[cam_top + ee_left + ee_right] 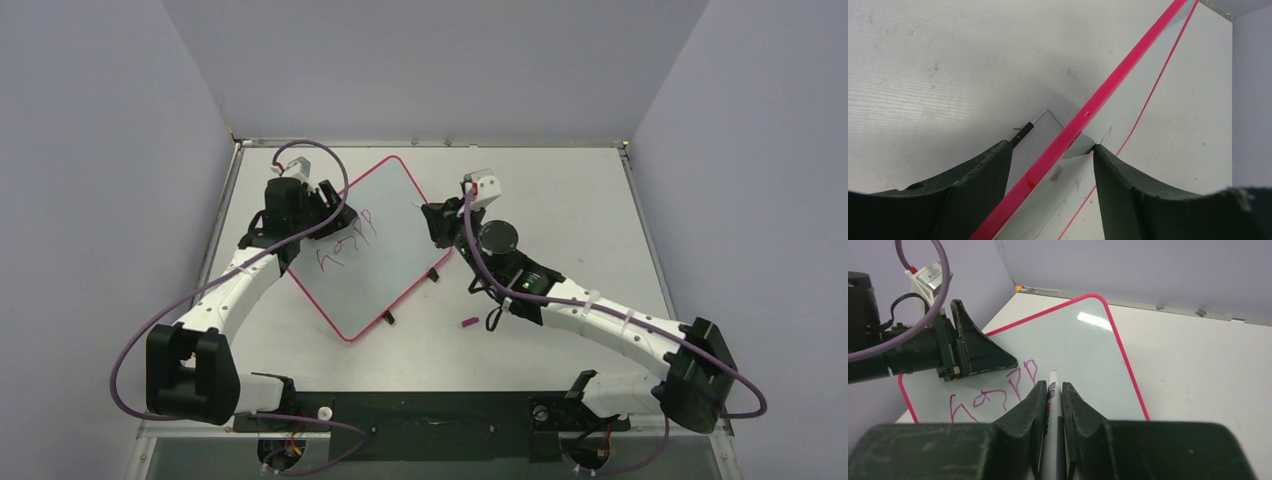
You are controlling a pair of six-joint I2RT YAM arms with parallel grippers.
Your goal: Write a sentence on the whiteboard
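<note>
The whiteboard (385,250), glossy white with a red-pink frame, lies slantwise at table centre-left. Purple-magenta letters "happ" (345,248) stand near its left edge and also show in the right wrist view (998,395). My left gripper (335,215) clamps the board's left edge; the left wrist view has the red frame (1108,90) running between its jaws (1051,146). My right gripper (1052,386) is shut on a grey-white marker (1053,410). The marker's tip hovers in the air near the board's right edge, well away from the last "p". In the top view the right gripper (437,222) is at the board's right edge.
A small purple marker cap (469,322) lies on the table below the right gripper. Two black clips (433,273) stick out from the board's lower right edge. Lilac walls close in the table at the back and sides. The left gripper also shows in the right wrist view (983,357).
</note>
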